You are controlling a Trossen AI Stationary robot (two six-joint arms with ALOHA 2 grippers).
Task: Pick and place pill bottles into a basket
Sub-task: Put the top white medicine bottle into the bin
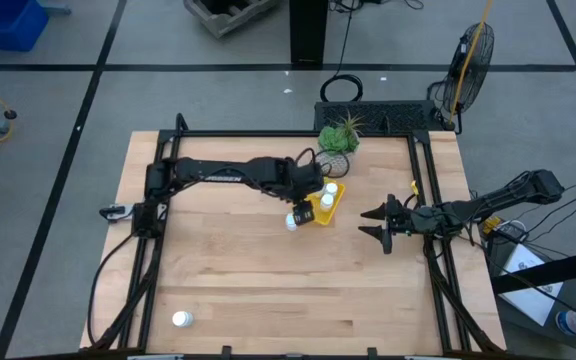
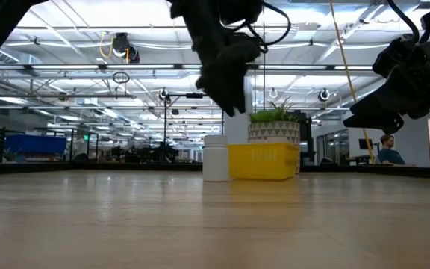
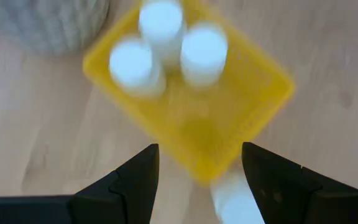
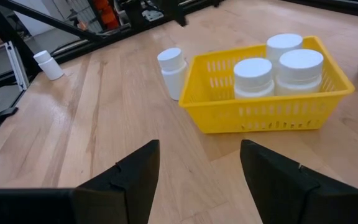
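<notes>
Five pill bottles were counted on the wooden counter (image 1: 268, 270). Three (image 4: 283, 62) were seen standing upright inside the yellow basket (image 4: 263, 112), grouped toward one end. A fourth bottle (image 4: 172, 71) stood upright on the counter just beside the basket's outer wall, and a fifth bottle (image 1: 180, 319) was left well apart, near the counter's front left corner. One potted plant (image 1: 339, 140) was placed just behind the basket. No legible writing could be made out on bottles or basket. The left gripper (image 1: 302, 208) was held above the basket, fingers parted and empty. The right gripper (image 1: 373, 223) was seen apart to the right, likewise open and empty.
</notes>
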